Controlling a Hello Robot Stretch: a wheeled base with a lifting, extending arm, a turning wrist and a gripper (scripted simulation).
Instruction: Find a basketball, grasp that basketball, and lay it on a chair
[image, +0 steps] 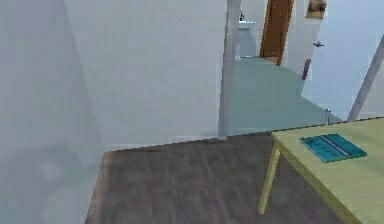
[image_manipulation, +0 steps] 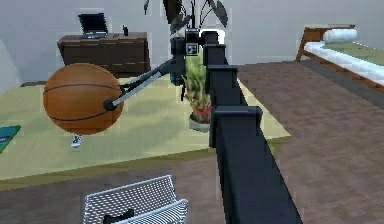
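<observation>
In the arm side view an orange basketball hangs at the far end of my gripper, above the yellow-green table and clear of its top, so the gripper holds it. The dark arm rises from the bottom edge to the white marker squares. A white mesh chair back stands at the bottom edge, on the table's near side.
A potted plant stands on the table beside the arm, and a small object lies under the ball. A dark dresser and a bed stand beyond. The forward view has the table corner, a teal book, a white wall and a doorway.
</observation>
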